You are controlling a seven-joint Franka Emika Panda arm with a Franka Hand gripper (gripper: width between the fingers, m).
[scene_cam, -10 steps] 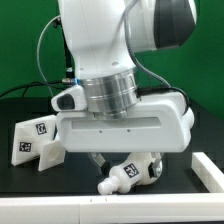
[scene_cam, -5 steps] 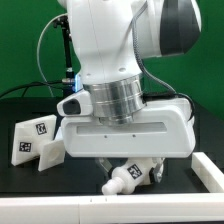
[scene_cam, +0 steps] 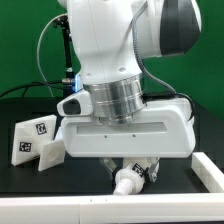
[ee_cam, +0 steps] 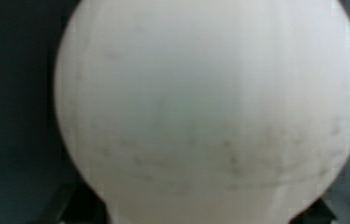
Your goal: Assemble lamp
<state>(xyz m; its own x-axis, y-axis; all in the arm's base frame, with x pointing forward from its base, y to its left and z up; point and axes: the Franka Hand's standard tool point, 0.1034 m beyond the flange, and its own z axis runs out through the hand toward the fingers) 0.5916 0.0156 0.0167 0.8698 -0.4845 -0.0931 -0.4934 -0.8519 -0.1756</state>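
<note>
The lamp's white round bulb [scene_cam: 130,181] with its ribbed neck hangs under my hand, neck pointing down toward the exterior view's left, a black-and-white tag on it. My gripper [scene_cam: 128,167] is shut on the bulb, just above the black table. In the wrist view the bulb [ee_cam: 207,110] fills almost the whole picture, with dark finger edges at its narrow end. The angular base block [scene_cam: 35,140] with tags lies on the table at the exterior view's left, apart from the gripper. The shade is out of view.
A white raised border [scene_cam: 70,207] runs along the table's front and continues up the exterior view's right side [scene_cam: 208,172]. Black cables [scene_cam: 45,60] hang behind the arm. The arm's wide body hides much of the table's middle.
The bulb has swung from lying with its neck toward the exterior view's left to a steeper tilt under the hand. The arm shifted slightly earlier and is still moving.
</note>
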